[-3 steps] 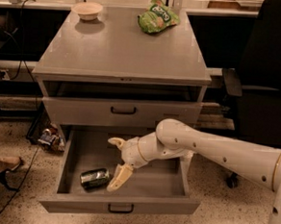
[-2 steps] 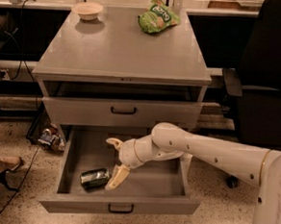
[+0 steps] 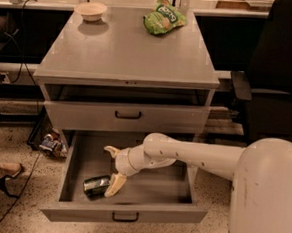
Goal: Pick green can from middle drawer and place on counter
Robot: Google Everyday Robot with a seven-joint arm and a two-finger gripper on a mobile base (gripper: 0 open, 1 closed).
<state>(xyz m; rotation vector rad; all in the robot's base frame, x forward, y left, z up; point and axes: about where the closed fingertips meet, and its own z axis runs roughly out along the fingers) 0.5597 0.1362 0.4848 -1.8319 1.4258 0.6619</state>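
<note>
Pincer (image 3: 113,167) hangs with fingers spread apart inside the wide grey metal middle drawer (image 3: 129,215), open below the front edge of the broad matte grey desk (image 3: 125,52). The small shiny green can (image 3: 96,185) lies on its side toward the front-left corner, just beside the lower finger.

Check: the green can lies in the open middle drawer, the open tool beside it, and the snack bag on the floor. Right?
No: the camera view shows the snack bag on the counter. The green can does lie in the middle drawer, the open tool beside it.
</note>
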